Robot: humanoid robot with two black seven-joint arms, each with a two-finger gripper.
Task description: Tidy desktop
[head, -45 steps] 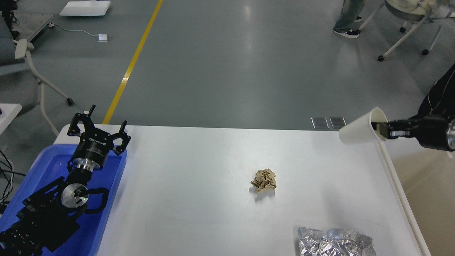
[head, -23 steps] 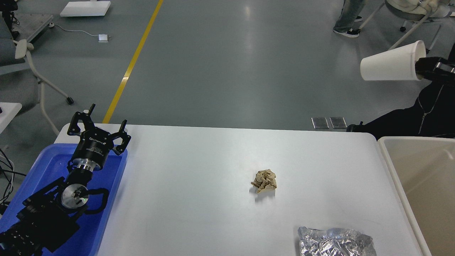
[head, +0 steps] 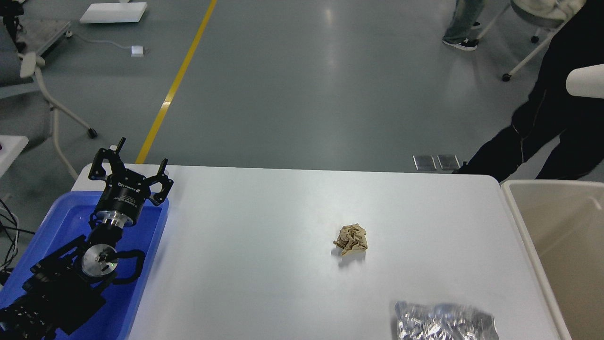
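The white cup (head: 586, 81) has moved to 2 o'clock, right gripper hidden, grip unknowable; left gripper (head: 130, 164) stays wide above the blue tray (head: 152, 245).

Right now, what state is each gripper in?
Left gripper: open, holding nothing, over the blue tray.
Right gripper: out of view; only the white cup shows at the frame's right edge.
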